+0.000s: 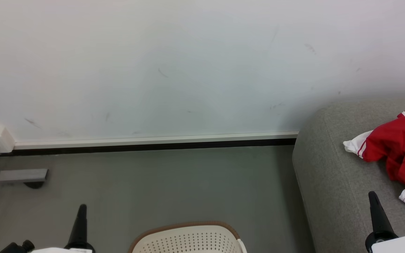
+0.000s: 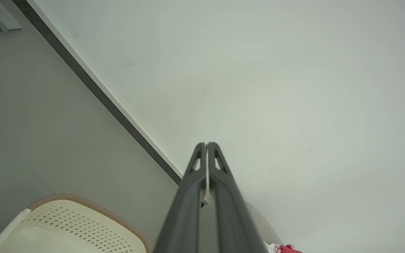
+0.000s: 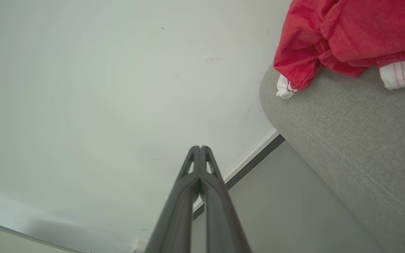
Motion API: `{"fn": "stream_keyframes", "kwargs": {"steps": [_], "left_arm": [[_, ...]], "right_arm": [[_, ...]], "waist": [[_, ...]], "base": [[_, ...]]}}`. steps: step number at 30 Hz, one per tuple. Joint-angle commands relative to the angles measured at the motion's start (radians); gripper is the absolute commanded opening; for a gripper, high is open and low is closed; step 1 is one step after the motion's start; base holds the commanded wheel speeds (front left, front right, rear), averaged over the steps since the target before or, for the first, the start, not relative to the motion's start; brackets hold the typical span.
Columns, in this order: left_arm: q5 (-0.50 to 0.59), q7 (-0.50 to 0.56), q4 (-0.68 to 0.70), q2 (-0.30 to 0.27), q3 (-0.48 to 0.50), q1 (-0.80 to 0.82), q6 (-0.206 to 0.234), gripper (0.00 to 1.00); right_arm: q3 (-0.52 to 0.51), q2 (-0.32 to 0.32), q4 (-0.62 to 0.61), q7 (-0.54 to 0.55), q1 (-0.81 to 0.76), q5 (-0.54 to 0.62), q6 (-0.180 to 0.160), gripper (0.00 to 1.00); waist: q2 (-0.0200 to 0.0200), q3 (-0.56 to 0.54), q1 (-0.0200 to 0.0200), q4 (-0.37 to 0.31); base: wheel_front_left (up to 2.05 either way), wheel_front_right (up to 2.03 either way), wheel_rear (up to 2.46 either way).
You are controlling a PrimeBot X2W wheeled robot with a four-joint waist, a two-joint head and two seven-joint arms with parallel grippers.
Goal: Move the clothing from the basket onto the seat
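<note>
Two shut grippers flank the basket (image 1: 188, 242); the clothing (image 1: 399, 154) lies to its right

Left of the basket, across a strip of bare floor (image 1: 153, 182), the left gripper (image 1: 82, 208) points toward the wall (image 1: 188, 70). Its wrist view shows the two dark fingers (image 2: 223, 196) pressed together with nothing between them. The basket sits low in the middle, and just its far end shows: brown rim, perforated cream wall, a white handle at its right corner. Its inside is out of sight, so I cannot tell whether any piece is left in it, nor which way its long axis runs.

Right of the basket, and near it, rises the rounded corner of the seat (image 1: 329, 175). On the seat's top, well to the right of the basket, lies the clothing: a crumpled red garment with white striped cuffs, resting on the grey fabric. Farthest right of the basket is the right gripper (image 1: 372, 194), near the garment's lower cuff but apart from it. Its wrist view looks over the seat's top, so it seems to hang higher than the seat's top. It too is closed tight on nothing.

If more clothing waits in the basket, I judge that it lies below and between the grippers, nearer the left one. The carry would then go rightward from the basket, which favours the right arm.
</note>
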State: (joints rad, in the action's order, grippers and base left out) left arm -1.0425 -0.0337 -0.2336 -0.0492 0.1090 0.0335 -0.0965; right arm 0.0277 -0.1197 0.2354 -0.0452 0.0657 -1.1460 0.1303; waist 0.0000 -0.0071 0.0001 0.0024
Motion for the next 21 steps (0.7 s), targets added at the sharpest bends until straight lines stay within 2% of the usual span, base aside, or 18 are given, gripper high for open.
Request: {"fn": "stream_keyframes", "kwargs": {"steps": [1,21], "left_arm": [[-0.031,0.006,0.006,-0.006,0.003,0.018,-0.006,0.0],[-0.228,0.059,0.0,-0.005,0.005,0.041,-0.018,0.0]], "right_arm": [[-0.008,0.001,-0.004,0.004,0.025,-0.023,0.0,0.0],[-0.054,0.022,0.001,0.057,0.033,-0.189,0.0,0.0]], "waist": [[0.0,0.0,-0.0001,0.0],[0.0,0.003,-0.0001,-0.001]], "base": [[0.0,0.0,0.0],[0.0,0.0,0.0]]}}
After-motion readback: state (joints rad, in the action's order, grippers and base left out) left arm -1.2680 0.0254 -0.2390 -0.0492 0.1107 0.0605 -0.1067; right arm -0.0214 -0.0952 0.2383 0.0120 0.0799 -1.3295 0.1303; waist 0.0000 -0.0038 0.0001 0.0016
